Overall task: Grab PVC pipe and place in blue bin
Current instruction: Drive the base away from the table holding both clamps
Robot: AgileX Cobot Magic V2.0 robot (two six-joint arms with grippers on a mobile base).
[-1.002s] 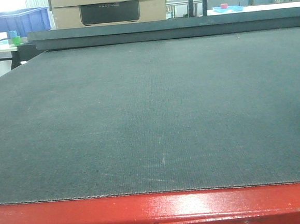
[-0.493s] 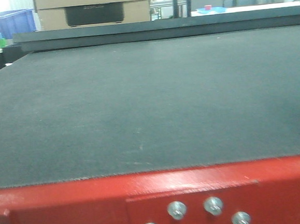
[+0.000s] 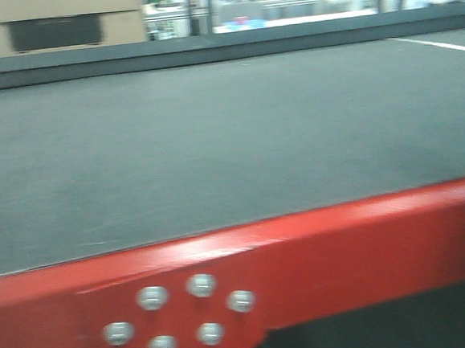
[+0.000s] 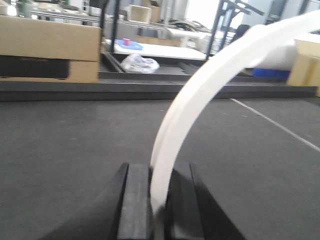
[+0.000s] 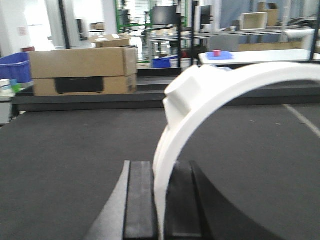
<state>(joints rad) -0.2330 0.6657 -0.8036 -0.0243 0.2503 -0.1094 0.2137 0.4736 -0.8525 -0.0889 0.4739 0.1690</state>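
Observation:
In the left wrist view my left gripper (image 4: 159, 172) is shut on the thin rim of a white PVC pipe (image 4: 200, 90), which curves up and to the right out of frame. My right gripper (image 5: 159, 167) is likewise shut on the rim of a white PVC pipe (image 5: 210, 95) with a thicker collar at its top. Both are held above the dark mat. The blue bin (image 5: 12, 67) stands far off at the back left in the right wrist view, beyond the mat's edge. The front view shows no gripper, pipe or bin.
A dark mat table (image 3: 213, 135) fills the scene, with a red metal frame (image 3: 342, 238) along its near edge. A raised ledge and a cardboard box (image 5: 82, 70) stand at the back. A white line (image 4: 272, 122) crosses the mat at right.
The front view has swung to the right. The box and blue bin slid left, the bin leaving the picture, and the red frame now sits higher and slanted.

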